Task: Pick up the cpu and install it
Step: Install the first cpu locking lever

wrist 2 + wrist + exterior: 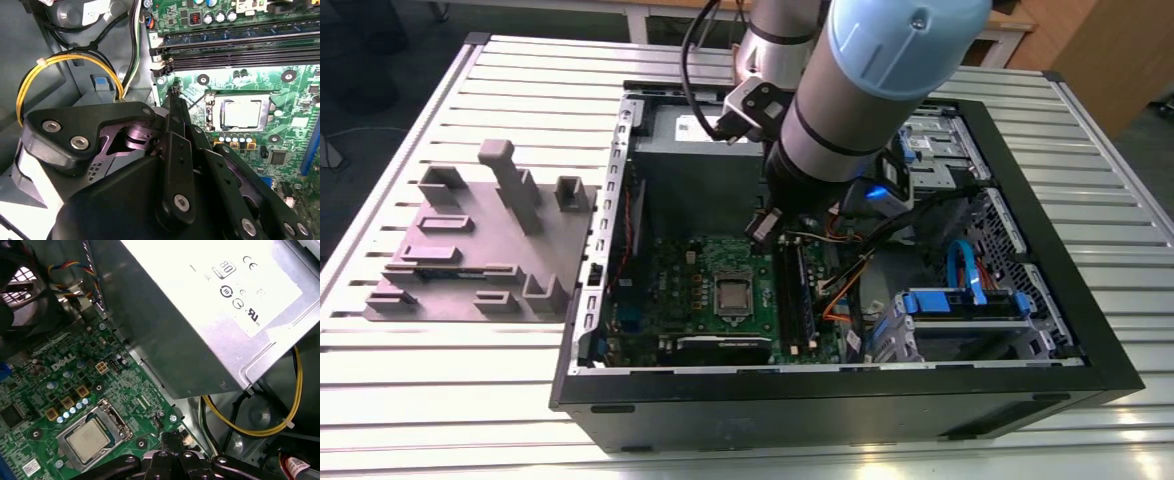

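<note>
The cpu [734, 292], a small silvery square chip, lies flat in the socket in the middle of the green motherboard [680, 290] inside the open computer case. Both wrist views show it too: the cpu [241, 112] in the second, the cpu [87, 440] in the first, with the silver socket frame [117, 417] around it. My gripper [767, 225] hangs above the board beside the socket, a little off the chip. Its black fingertips [175, 97] are pressed together with nothing between them, and the gripper [171, 436] stands apart from the chip.
A grey-mauve plastic block [474, 240] with upright posts stands on the slatted table at the exterior view's left. The metal power supply [200, 315] and yellow cables [280, 425] are close to the gripper. Black memory slots [235, 50] run beside the socket. Blue drive parts [961, 300] fill the case's other side.
</note>
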Controlling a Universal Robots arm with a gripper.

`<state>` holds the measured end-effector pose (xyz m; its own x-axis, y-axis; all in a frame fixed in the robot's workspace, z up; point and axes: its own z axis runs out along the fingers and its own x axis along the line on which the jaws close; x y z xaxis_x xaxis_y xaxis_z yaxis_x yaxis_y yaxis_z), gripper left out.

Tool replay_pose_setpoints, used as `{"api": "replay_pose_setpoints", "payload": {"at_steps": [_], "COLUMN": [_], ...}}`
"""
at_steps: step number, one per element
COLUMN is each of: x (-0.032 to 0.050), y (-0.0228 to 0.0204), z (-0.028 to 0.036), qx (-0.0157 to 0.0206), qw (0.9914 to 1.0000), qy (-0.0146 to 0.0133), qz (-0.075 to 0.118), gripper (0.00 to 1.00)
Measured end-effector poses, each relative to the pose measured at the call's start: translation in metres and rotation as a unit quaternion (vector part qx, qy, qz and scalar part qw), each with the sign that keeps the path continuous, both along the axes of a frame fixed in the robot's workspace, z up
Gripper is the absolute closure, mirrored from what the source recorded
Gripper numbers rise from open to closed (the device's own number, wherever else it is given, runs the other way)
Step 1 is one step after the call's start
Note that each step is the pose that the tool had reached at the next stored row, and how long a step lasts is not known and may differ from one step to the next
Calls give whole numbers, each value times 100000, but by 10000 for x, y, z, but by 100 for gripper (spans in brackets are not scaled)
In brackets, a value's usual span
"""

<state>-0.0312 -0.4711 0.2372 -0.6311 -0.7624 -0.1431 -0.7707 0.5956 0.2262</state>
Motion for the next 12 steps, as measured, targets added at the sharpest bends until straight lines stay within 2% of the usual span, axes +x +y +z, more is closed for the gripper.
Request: {"api": "replay_pose_setpoints", "payload": {"at_steps": [8,12], "x": [-1,-10], "y": [58,58], "z": [-63,-65], "qx": [116,81], "qw": [100000,99970], "qy": [4,8], "qz": [41,2453], "gripper": [90,90]}}
